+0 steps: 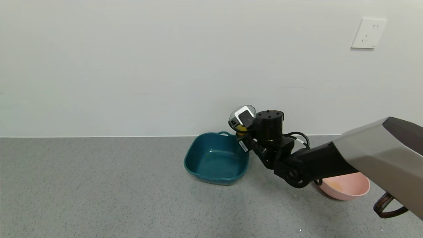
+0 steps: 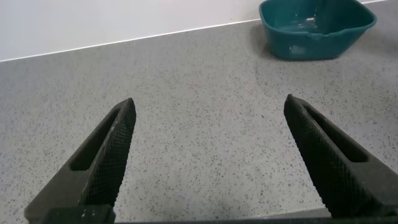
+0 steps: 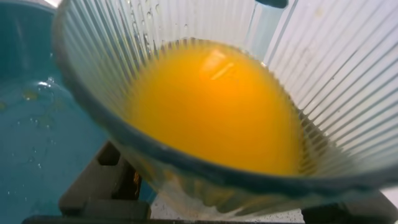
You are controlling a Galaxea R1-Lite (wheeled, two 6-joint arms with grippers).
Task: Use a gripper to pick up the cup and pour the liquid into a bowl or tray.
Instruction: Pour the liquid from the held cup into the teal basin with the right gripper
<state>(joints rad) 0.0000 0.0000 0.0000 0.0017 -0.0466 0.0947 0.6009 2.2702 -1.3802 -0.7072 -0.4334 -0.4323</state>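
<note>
A plain white wall (image 1: 165, 66) is seen across the back, lit evenly. A white socket plate (image 1: 368, 33) is mounted on it, high toward the right. Below, a grey speckled surface (image 1: 99, 191) is spread out to the near edge, and it is met by the wall along a straight pale seam (image 1: 82, 136).

you had orange-yellow liquid (image 3: 211, 112) in a ribbed, translucent blue-green cup (image 3: 323, 68), a dark teal basin (image 1: 216, 158), a pale pink bowl (image 1: 347, 186), a black gripper (image 1: 243, 124), and grey speckled table top.
</note>
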